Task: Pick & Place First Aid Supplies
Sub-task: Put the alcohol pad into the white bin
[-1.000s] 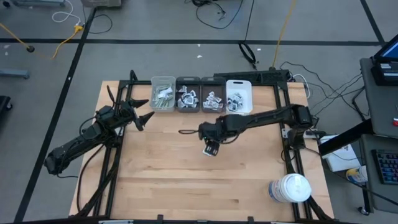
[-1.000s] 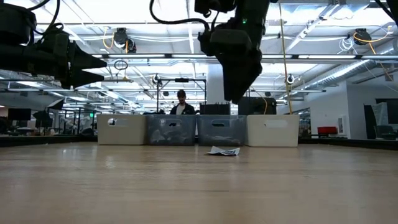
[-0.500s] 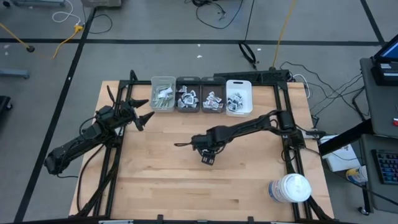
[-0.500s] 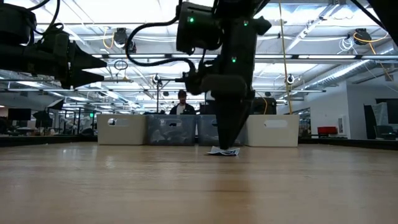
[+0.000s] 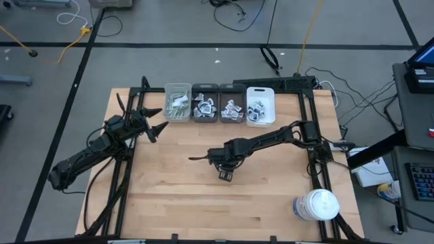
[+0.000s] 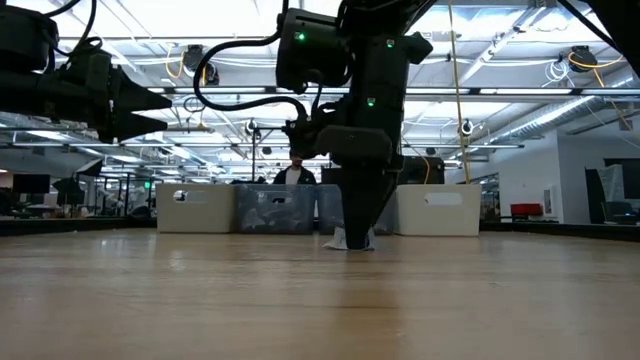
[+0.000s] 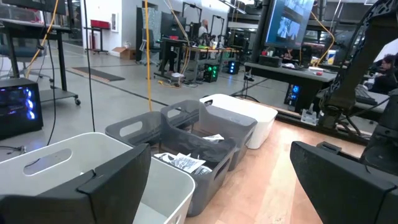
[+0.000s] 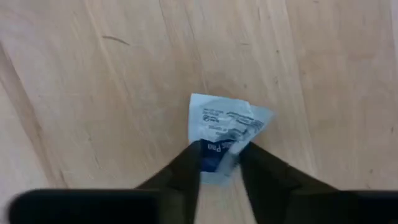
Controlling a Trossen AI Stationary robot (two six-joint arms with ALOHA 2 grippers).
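The sachet lies flat on the wooden table, just below the centre of the high view, white with a blue block of print (one word may read "Pro", the rest too small to make out). The right gripper stands point-down over it, its two dark fingers touching the sachet's blue end from either side with a narrow gap between them, closing on it though a firm clamp cannot be confirmed.

Along the upper middle of the high view sits a row of four bins: a pale bin with greenish-white strips, two grey bins with crumpled white sachets, and a white bin with more sachets.

The left gripper waits at the table's left side, fingers spread wide. A white jar stands at the lower right.
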